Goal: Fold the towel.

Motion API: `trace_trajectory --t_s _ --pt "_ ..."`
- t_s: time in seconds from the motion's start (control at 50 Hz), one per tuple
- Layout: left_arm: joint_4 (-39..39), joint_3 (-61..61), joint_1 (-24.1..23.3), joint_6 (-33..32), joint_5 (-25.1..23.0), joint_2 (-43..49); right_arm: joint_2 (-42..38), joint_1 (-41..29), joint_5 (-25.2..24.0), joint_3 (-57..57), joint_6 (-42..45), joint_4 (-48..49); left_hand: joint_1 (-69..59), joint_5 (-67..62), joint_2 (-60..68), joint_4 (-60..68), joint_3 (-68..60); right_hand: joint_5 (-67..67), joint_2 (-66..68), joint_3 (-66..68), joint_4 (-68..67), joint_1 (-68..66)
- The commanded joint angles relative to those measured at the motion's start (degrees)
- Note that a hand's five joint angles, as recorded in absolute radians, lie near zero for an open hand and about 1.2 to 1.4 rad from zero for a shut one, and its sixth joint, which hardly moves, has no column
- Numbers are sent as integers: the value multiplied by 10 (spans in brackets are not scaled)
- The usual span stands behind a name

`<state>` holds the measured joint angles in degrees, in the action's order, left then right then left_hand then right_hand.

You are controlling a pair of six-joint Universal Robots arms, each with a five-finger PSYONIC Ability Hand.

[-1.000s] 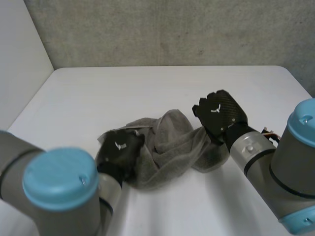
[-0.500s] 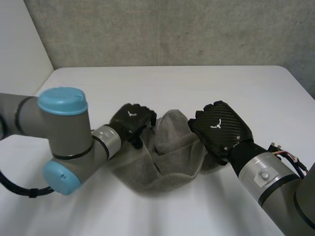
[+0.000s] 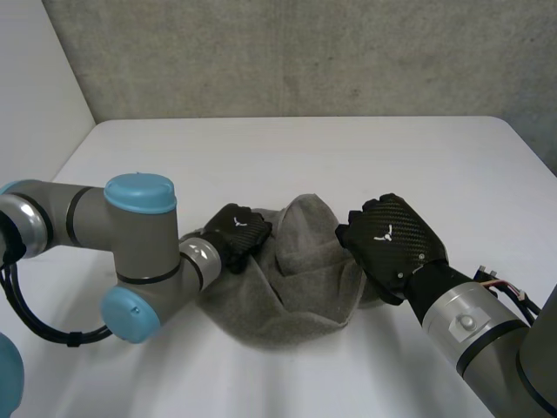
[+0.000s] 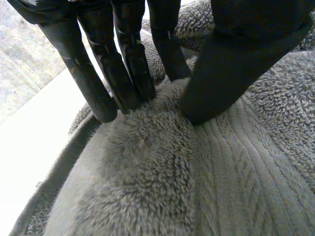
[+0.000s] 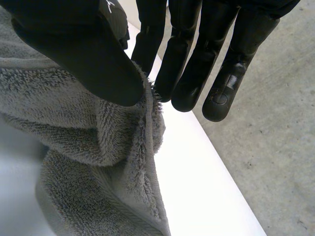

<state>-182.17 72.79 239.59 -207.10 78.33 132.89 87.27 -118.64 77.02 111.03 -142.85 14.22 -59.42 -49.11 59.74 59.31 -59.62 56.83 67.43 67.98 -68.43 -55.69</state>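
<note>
Towel [image 3: 300,270], grey terry, bunched in a heap near the middle of the white counter [image 3: 261,148], a little toward the near edge. Could not trace its corners or true outline from the head view: doubled over on itself, lower layers hidden under the top fold, left border covered by the left hand [image 3: 237,233], right border tucked beneath the right hand [image 3: 392,246]. Could not tell how many layers made up the heap.

Stretched crosswise, long axis running from the counter's left side toward its right, between the two hands. Rose to a rounded hump pointing at the far edge; sagged in a curved lobe toward the near edge.

Left hand: set on the towel's left edge, fingers [image 4: 125,64] dug into the pile on one side of a raised ridge, thumb [image 4: 226,78] pressed on the other side, pinching that ridge. Fingertips partly sunk in the loops, so contact beneath them hard to see.

Right hand: at the towel's right edge, thumb [image 5: 83,54] laid on the hem, fingers [image 5: 179,69] behind it, clamping the hem. Fell away from that pinch in loose folds, lower part cut off in the right wrist view.

Grey wall [image 3: 287,52] beyond the counter's far edge.
</note>
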Motion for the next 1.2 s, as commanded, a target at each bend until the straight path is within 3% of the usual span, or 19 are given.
trace_trajectory --t_s 0.02,0.34,0.44,0.52,0.6,0.66,0.8,1.02,1.06,1.2 --pt "-2 29 0 -1 17 -35 -3 1 4 -5 -1 0 -188 -191 184 189 -186 132 126 120 -116 -243" --pt "-14 66 0 -2 19 -51 -30 0 5 -8 -1 -3 -95 -98 92 96 -93 132 126 120 -116 -243" --pt "-15 63 0 -2 22 -41 -30 1 5 -8 -1 -2 36 33 -39 -35 38 132 126 120 -116 -243" --pt "-12 69 0 -16 25 -42 -30 2 5 -8 -1 -1 -1 -4 -3 2 1 132 126 120 -116 -243" --pt "-14 93 1 -41 43 -64 -30 9 8 -10 -2 1 -206 -209 202 207 -204 132 126 120 -116 -243" --pt "-16 104 2 -45 51 -82 -30 26 32 -19 -3 -1 -206 -209 203 207 -204 132 126 120 -116 -243" --pt "-22 160 -3 -29 69 -233 -26 39 107 -69 -8 -17 -206 -209 203 207 -204 132 126 120 -116 -243" --pt "-6 147 11 84 89 -433 38 46 111 -243 -4 -215 -206 -209 203 207 -204 132 126 120 -116 -243" --pt "7 147 14 86 90 -445 38 46 99 -281 -2 -275 -206 -209 203 207 -204 132 126 120 -116 -243" --pt "62 155 32 88 92 -444 17 53 66 -309 9 -336 -206 -209 203 207 -204 132 126 120 -116 -243"
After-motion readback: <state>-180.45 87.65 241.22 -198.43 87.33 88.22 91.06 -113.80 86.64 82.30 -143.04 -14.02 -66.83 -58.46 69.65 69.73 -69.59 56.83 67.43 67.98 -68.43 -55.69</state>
